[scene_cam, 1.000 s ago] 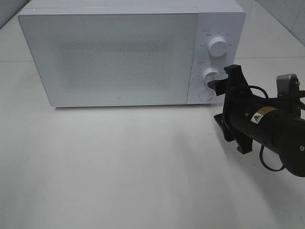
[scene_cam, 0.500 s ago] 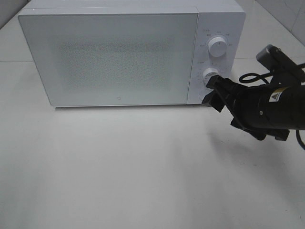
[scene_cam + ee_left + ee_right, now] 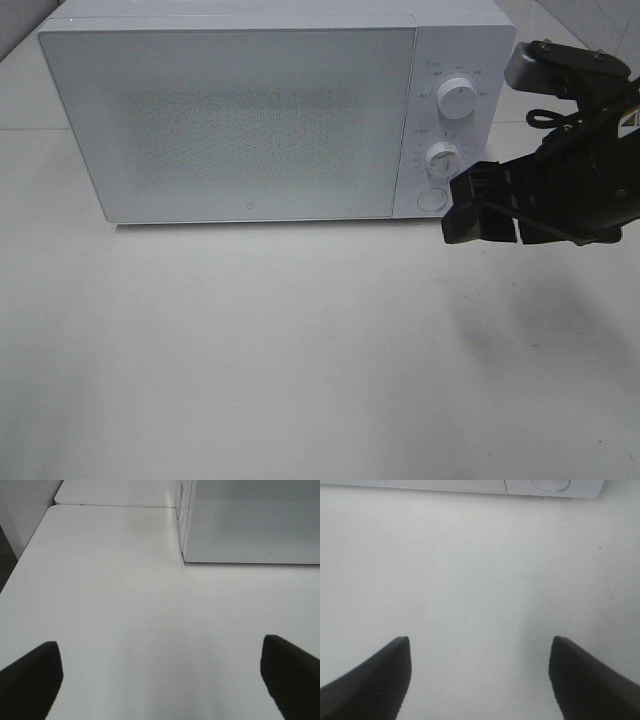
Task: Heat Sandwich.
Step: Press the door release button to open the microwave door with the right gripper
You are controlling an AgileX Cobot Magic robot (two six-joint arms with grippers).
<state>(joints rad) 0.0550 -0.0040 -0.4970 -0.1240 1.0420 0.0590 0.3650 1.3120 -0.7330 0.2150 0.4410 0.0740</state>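
White surface [image 3: 110, 605] lies under your left tool [image 3: 160, 680], its dark fingers [image 3: 30, 680] spread wide with nothing between them. The white microwave [image 3: 240, 120] stands door closed; where the sandwich is, you cannot tell. Your right tool [image 3: 480, 680] hovers beside the round button [image 3: 431, 198], fingers apart, empty.

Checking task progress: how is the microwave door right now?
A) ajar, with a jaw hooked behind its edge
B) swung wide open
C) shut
C: the microwave door lies flush against the body, in line with the control panel, with no gap showing.
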